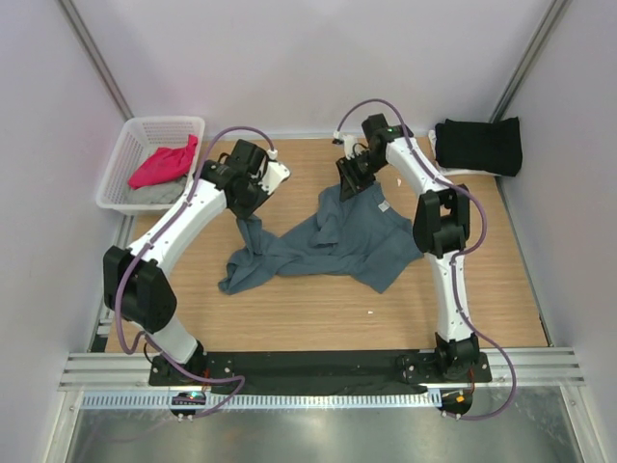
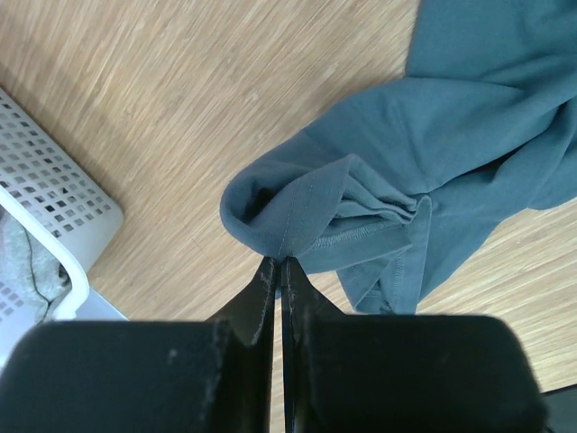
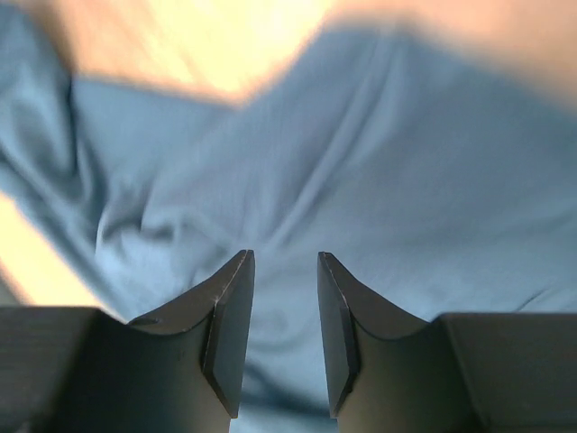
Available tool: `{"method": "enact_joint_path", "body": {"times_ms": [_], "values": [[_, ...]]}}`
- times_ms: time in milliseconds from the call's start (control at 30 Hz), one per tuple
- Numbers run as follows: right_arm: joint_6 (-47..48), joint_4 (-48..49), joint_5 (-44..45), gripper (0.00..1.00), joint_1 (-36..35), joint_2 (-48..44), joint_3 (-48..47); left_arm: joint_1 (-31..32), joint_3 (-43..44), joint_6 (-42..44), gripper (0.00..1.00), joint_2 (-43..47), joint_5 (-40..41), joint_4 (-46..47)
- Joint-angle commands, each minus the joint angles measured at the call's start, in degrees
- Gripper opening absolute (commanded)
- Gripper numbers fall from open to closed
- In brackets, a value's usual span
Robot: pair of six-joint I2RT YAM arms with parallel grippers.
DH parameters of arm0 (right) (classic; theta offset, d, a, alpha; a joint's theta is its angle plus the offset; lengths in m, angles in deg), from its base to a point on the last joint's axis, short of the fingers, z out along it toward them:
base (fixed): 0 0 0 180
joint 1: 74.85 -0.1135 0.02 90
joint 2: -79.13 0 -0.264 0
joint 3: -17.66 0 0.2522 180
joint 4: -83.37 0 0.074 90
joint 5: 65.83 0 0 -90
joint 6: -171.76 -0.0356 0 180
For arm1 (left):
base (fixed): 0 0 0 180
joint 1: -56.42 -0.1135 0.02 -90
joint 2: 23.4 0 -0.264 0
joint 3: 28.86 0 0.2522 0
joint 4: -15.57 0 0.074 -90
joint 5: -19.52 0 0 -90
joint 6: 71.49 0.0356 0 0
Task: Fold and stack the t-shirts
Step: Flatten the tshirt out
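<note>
Pinching blue-grey shirt hem, left tool clenched; right tool released over it; basket near left tool.

1. We see the left arm and right arm built of white links joined by black housings.
2. We see a purple cable looping along each.
3. We find the left gripper and right gripper matte black, with wedge-shaped fingers.

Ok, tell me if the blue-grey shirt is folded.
Not folded: the blue-grey t-shirt lies crumpled on the table, its hem pinched in the left gripper.
</note>
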Motion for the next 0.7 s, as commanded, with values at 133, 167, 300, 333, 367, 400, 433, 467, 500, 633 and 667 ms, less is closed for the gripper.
{"method": "enact_joint_path", "body": {"times_ms": [133,167,300,333,367,400,433,467,500,633,667], "values": [[0.16,6.56,5.56,0.42,-2.29,6.66,-12.11,-0.77,1.24,-1.90,0.00,0.76,0.18,0.31],[0.51,6.91,5.83,0.42,-2.73,7.71,-12.55,-0.69,1.07,-1.90,0.00,0.94,0.26,0.31],[1.21,8.23,8.02,0.47,-4.31,10.08,-14.13,-0.69,0.71,-2.24,0.00,1.03,0.09,0.05],[1.21,8.66,8.46,0.47,-4.49,10.70,-14.75,-0.77,0.80,-2.33,0.00,1.03,0.09,0.05],[1.21,8.93,8.99,0.48,-5.10,11.75,-16.15,-0.86,0.80,-2.42,0.00,0.94,0.09,0.14],[1.04,9.45,9.86,0.51,-5.28,12.20,-16.68,-0.86,0.80,-2.51,0.00,0.94,0.09,0.14],[0.95,9.81,10.31,0.51,-5.37,12.55,-17.04,-0.86,0.80,-2.42,0.00,0.85,0.18,0.22],[1.04,10.33,10.75,0.51,-5.80,12.90,-17.74,-0.86,0.89,-2.42,0.00,0.94,0.26,0.31],[1.12,10.51,11.10,0.52,-5.89,13.34,-17.92,-1.04,0.89,-2.42,0.00,0.77,0.26,0.31],[2.00,10.52,12.86,0.34,-6.42,13.43,-17.83,-1.13,1.42,-2.77,0.00,0.50,-0.09,0.49],[2.09,10.43,13.12,0.28,-6.42,13.26,-17.22,-1.13,1.59,-2.77,0.00,0.42,-0.17,0.49]]}}
